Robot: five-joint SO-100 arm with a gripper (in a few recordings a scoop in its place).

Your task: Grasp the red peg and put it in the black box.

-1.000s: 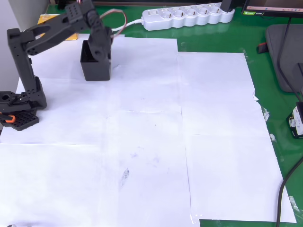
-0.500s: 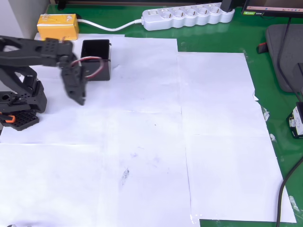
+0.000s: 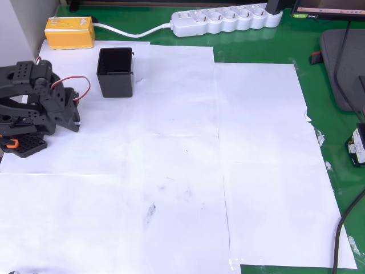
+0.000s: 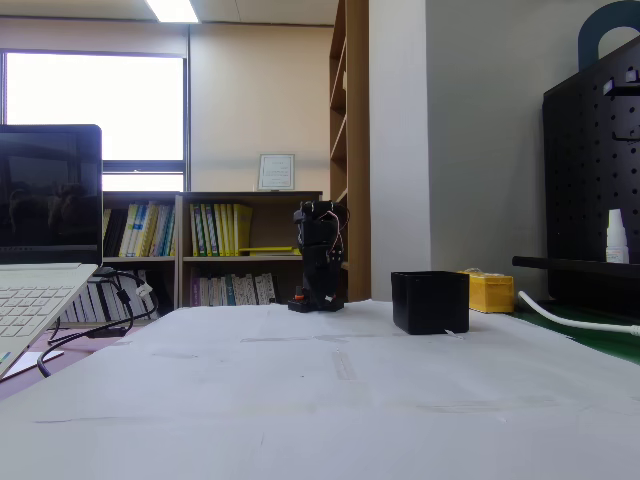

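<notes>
White paper sheets [image 3: 171, 171] cover the green table. Black box [image 3: 115, 72] stands upright near the sheets' far left corner in overhead view; its inside is dark, contents unreadable. Arm folded over its base, gripper [image 3: 71, 117] left of box, jaw state indiscernible. Yellow box [image 3: 69, 31] behind.

This looks like an office or study room doubling as a robotics bench. Behind the folded black arm [image 4: 320, 255] stand low bookshelves [image 4: 215, 265] packed with books and binders, a framed certificate [image 4: 276, 171] on the wall above them, and a tall wooden shelf unit [image 4: 352, 140] just beside the arm. A bright window [image 4: 95, 115] and ceiling strip light [image 4: 173, 10] sit further off, a laptop [image 4: 45, 240] well to one side. On the arm's other side hangs a black pegboard [image 4: 595, 170]. The green desk [image 3: 251, 51] carries white paper sheets [image 3: 171, 160] and a power strip [image 3: 225, 20].
</notes>
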